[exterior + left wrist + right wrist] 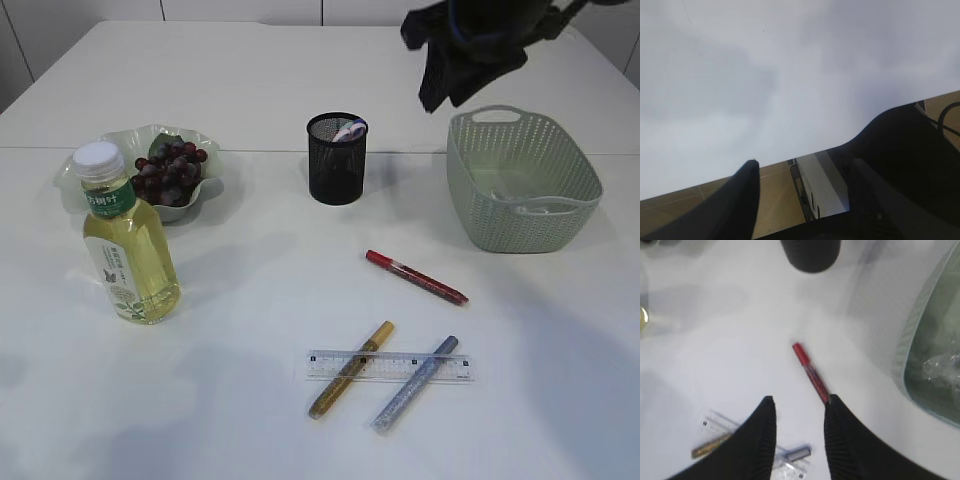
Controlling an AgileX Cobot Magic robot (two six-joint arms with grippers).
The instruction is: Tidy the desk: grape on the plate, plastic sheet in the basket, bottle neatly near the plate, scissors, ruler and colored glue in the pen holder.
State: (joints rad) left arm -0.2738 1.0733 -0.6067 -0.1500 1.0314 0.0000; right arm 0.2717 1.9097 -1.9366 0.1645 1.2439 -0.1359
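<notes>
- I see a matte white surface (250, 290); its near edge shows in the left wrist view, with tiled floor beyond.
- Grape (170, 170): a dark, glossy cluster lying in the wavy-rimmed translucent plate (120, 140) at far left.
- Bottle (125, 240): clear plastic, yellowish liquid, white cap, green label; upright just in front of the plate.
- Pen holder (337, 160): black wire-mesh cylinder at centre back, with something pale showing at its rim; I cannot tell what.
- Basket (520, 185): grey-green perforated tub with handles, at right. The right wrist view shows crinkled clear plastic sheet (940, 365) inside.
- Red glue (415, 277): slim glittery tube lying apart, between holder and ruler.
- Ruler (390, 366): flat clear strip at front; gold glue (350, 370) and silver glue (415, 384) lie slanted across it.
- Left gripper (805, 175): fingers well apart, holding nothing, over the surface edge.
- Right gripper (799, 415): ribbed black fingers (762, 440) partly open, empty, raised above the red glue.
</notes>
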